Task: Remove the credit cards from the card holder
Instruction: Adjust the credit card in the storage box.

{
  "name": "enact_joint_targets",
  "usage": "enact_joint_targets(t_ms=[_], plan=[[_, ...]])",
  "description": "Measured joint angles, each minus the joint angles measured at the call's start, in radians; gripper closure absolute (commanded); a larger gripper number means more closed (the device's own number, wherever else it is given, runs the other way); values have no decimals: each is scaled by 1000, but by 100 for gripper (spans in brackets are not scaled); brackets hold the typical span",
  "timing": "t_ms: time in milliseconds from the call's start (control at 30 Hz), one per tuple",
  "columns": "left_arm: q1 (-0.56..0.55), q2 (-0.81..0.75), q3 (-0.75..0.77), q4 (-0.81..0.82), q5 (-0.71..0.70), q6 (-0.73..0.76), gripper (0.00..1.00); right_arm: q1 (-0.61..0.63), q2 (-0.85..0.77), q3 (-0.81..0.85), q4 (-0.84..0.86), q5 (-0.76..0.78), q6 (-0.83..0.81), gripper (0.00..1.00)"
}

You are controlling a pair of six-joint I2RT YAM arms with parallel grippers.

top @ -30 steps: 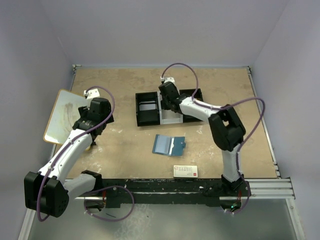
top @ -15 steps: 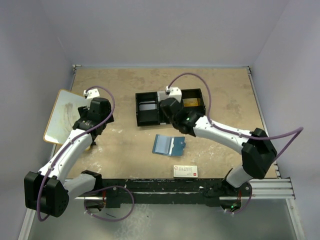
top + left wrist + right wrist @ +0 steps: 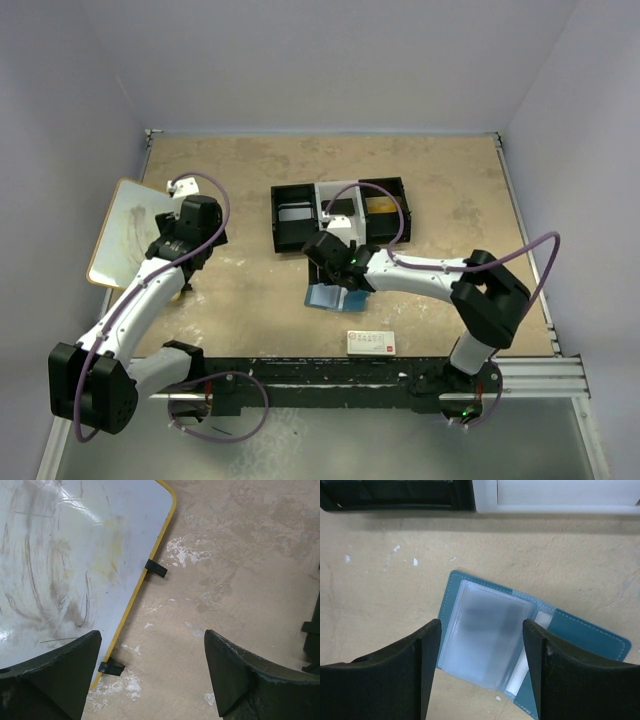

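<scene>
Right gripper: the right gripper [image 3: 481, 630] hangs just above the card holder [image 3: 585, 635] with its jaws spread wide. One finger shows at the left edge of the holder and the other over its middle in the wrist view, and nothing is between them.
Left gripper: the left gripper [image 3: 152, 645] is open and empty. It hovers over the table [image 3: 250, 300] beside the yellow edge of the whiteboard [image 3: 60, 555], well away at 9 o'clock from the holder.
Card holder: it lies open and flat near the table's centre, at 6 o'clock from the tray [image 3: 275, 215]. Its clear sleeves [image 3: 485, 630] face up.
Gold card: the gold card [image 3: 381, 206] lies in the tray's black compartment at the 3 o'clock end.
Pale card: the pale card [image 3: 295, 213] lies in the black compartment at the 9 o'clock end.
Done so far: three cards appear to be out of the holder and in the tray.
Left to do: a pale strip [image 3: 520, 672] peeks out under the sleeves at their 4 o'clock corner. It may be another card, but the view is too blurred to tell. If it is, it has to be pulled free.
Step in hand: the arm looks set to come down on the holder for that.
Other item: the white box [image 3: 371, 342] sits at 5 o'clock from the holder, apart from it.
</scene>
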Motion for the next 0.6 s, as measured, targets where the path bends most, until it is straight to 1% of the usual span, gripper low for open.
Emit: enact_joint_targets(t_ms=[233, 333, 467, 500, 600], plan=[[0, 7, 0, -3, -1, 0, 19, 14, 100, 14, -37, -15, 30, 34], [0, 8, 0, -3, -1, 0, 19, 18, 108, 27, -61, -8, 47, 35], [0, 13, 0, -3, -1, 0, 19, 21, 108, 31, -73, -8, 65, 34], [0, 14, 0, -3, -1, 0, 19, 21, 108, 31, -74, -9, 69, 35], [0, 16, 0, -3, -1, 0, 19, 21, 111, 31, -74, -16, 74, 44]])
